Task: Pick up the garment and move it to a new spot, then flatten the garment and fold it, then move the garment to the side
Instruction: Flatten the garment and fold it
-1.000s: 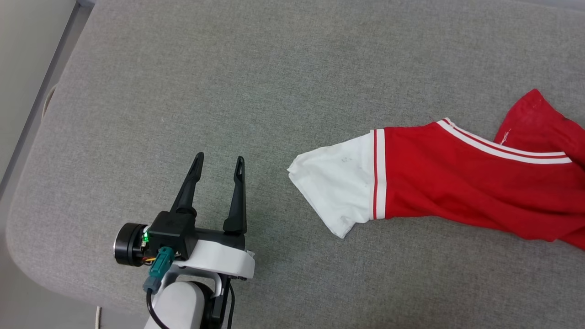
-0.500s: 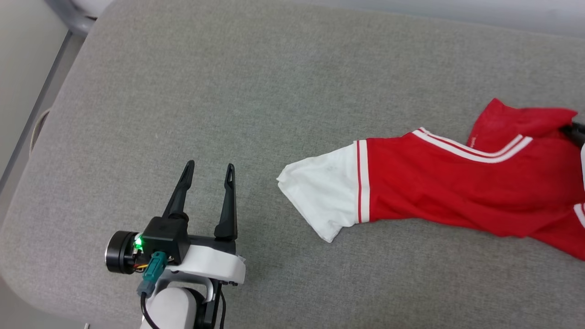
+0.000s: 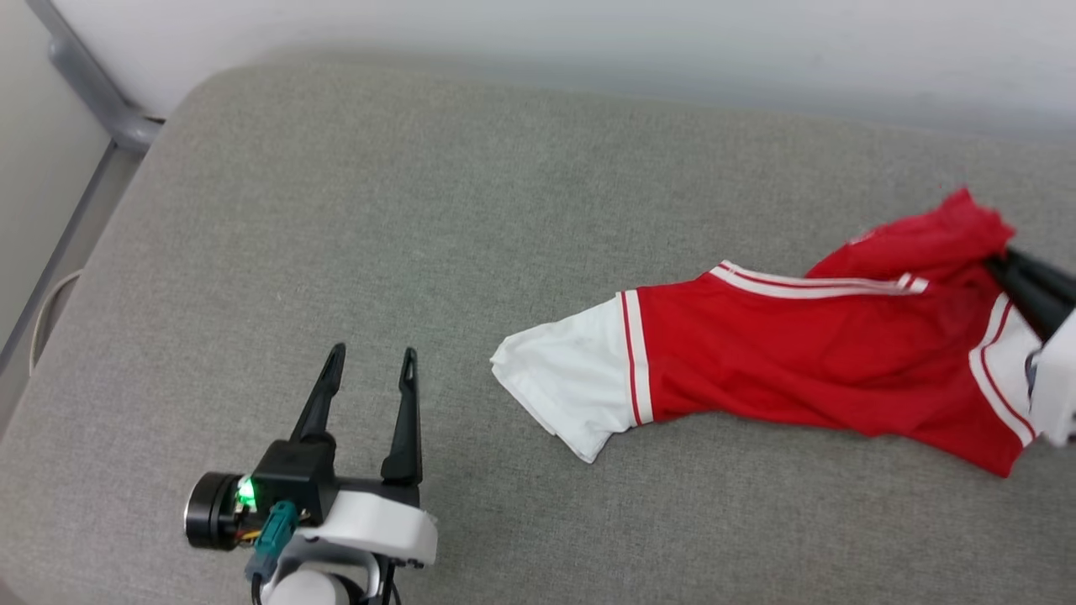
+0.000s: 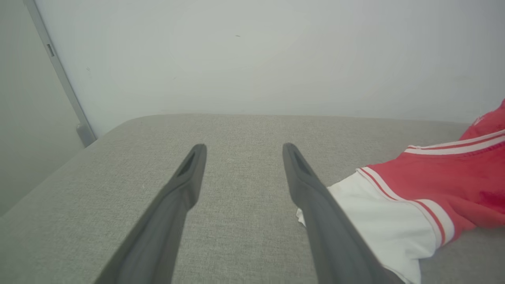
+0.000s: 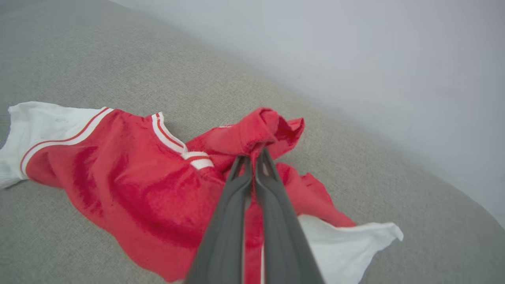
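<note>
Since a second ago the right gripper point(image 5: 252, 156) has clamped shut on a bunched red fold of the garment point(image 3: 782, 353) (white sleeves, red-white striped trim). It lies crumpled on the right of the grey cushion point(image 3: 420, 210). The left gripper point(image 3: 368, 370) hovers open, clear of the near sleeve.

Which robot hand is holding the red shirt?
The right hand, pinched shut on the red-and-white jersey shirt; the left hand stands open and empty.
</note>
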{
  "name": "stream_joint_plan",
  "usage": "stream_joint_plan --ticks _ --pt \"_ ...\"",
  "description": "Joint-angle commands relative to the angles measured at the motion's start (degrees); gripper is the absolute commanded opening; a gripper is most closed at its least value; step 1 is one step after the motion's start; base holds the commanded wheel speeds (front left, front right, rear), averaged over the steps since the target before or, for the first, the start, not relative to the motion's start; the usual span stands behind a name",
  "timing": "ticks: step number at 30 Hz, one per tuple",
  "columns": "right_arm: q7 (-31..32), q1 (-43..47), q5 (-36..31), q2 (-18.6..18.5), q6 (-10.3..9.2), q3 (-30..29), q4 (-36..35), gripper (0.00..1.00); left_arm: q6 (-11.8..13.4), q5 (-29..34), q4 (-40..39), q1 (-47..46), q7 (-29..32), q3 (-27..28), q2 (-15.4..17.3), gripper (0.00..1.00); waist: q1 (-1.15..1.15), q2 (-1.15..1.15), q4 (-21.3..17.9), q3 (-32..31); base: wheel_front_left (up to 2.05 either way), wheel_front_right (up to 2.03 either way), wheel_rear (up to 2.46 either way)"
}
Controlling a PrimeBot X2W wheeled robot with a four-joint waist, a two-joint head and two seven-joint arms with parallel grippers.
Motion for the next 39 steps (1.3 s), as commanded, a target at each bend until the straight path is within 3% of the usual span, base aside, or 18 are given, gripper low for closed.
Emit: stream_joint_plan --ticks 1,5,6,8,13,18,26,36,39 --pt "-0.2 1.1 -0.5 0.4 -0.06 -0.5 -0.6 0.00 -0.2 0.4 0.0 0.8 -0.1 0.3 0.0 1.00 0.00 0.00 -0.4 -0.9 0.00 0.00 0.00" --pt "-0.1 9.2 -1.5 2.3 -0.06 -6.1 -5.1 0.00 -0.1 0.5 -0.3 2.7 -0.1 1.2 -0.1 1.00 0.00 0.00 -1.4 -2.5 0.00 0.00 0.00" --pt "0.8 12.8 -2.8 3.3 -0.06 -10.0 -8.4 0.00 -0.3 0.4 -0.4 3.6 -0.1 1.8 -0.1 1.00 0.00 0.00 -2.2 -2.9 0.00 0.00 0.00" --pt "1.4 13.7 -3.6 3.9 -0.06 -12.0 -10.0 0.00 -0.7 0.5 -0.3 3.4 -0.1 1.8 -0.1 1.00 0.00 0.00 -2.4 -3.0 0.00 0.00 0.00" --pt "3.4 11.4 -4.3 4.8 -0.06 -13.9 -12.0 0.00 -0.9 0.1 -0.4 2.0 -0.1 1.0 -0.1 1.00 0.00 0.00 -2.0 -2.3 0.00 0.00 0.00" --pt "5.0 5.1 -4.6 3.4 -0.06 -12.1 -9.9 0.00 -0.5 -0.9 -0.7 1.1 -0.1 -0.2 0.0 1.00 0.00 0.00 -0.2 -0.2 0.00 0.00 0.00" --pt "6.7 -13.0 -6.9 1.5 -0.07 -0.4 0.4 0.00 0.6 -3.2 -1.1 -2.1 -0.1 -2.9 -0.1 1.00 0.00 0.00 4.4 6.0 0.00 0.00 0.00" --pt "1.7 -31.4 -9.7 10.3 -0.07 16.8 21.9 0.00 2.2 -5.8 -1.6 -6.6 -0.1 -6.3 -0.1 1.00 0.00 0.00 8.4 12.8 0.00 0.00 0.00" --pt "4.8 -32.5 -7.0 12.5 -0.06 23.4 28.7 0.00 2.5 -6.1 -1.5 -7.1 -0.1 -6.8 0.0 1.00 0.00 0.00 8.9 13.3 0.00 0.00 0.00"
